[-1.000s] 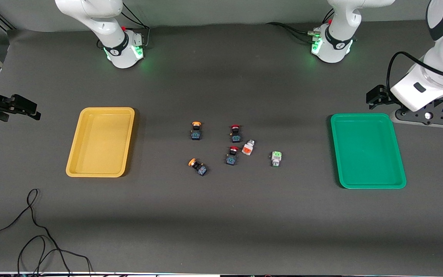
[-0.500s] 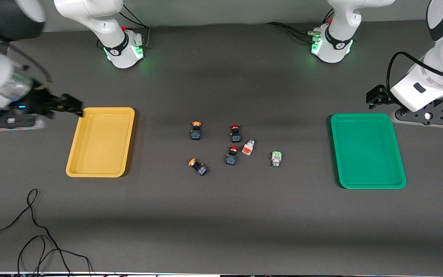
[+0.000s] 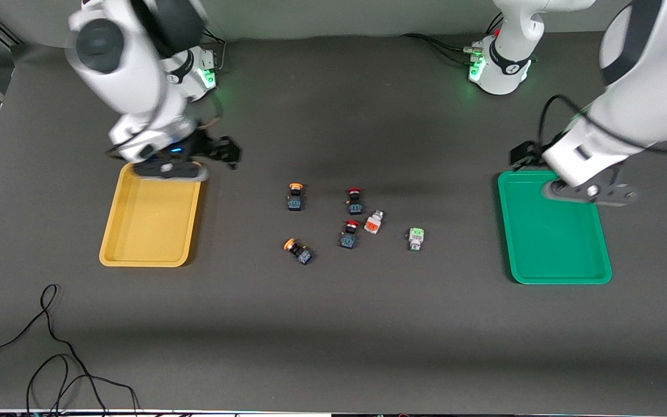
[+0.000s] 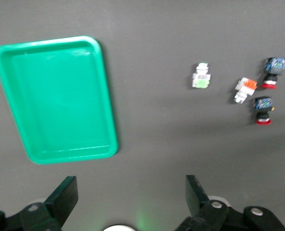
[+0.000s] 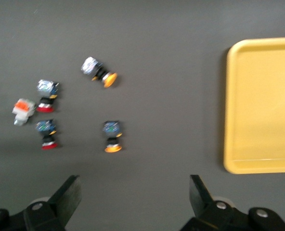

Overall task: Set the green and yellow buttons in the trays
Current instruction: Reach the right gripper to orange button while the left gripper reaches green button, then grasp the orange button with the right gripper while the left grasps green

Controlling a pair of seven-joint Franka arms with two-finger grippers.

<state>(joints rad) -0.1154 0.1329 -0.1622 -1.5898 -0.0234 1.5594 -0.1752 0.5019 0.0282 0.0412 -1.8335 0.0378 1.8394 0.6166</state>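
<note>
Both pincers wide apart, empty: left pincer [image 4: 128,202], right pincer [image 5: 133,202].

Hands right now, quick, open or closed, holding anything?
Left hand: open, empty, over the green tray's rim.
Right hand: open, empty, beside the yellow tray.

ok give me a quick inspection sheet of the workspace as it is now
surface: dark table mat, flat.
job's things: yellow tray and green tray, both empty; two orange-capped switches, orange-faced switch and green-faced switch lie between the trays.
clutter: two red-capped switches among them.
grippers: right tool open, over the mat beside the yellow tray; left tool open, over the green tray's edge.
cables: black cable loose on the mat.
surroundings: wall at the back, floor and a pale curved frame past the table's edge.
</note>
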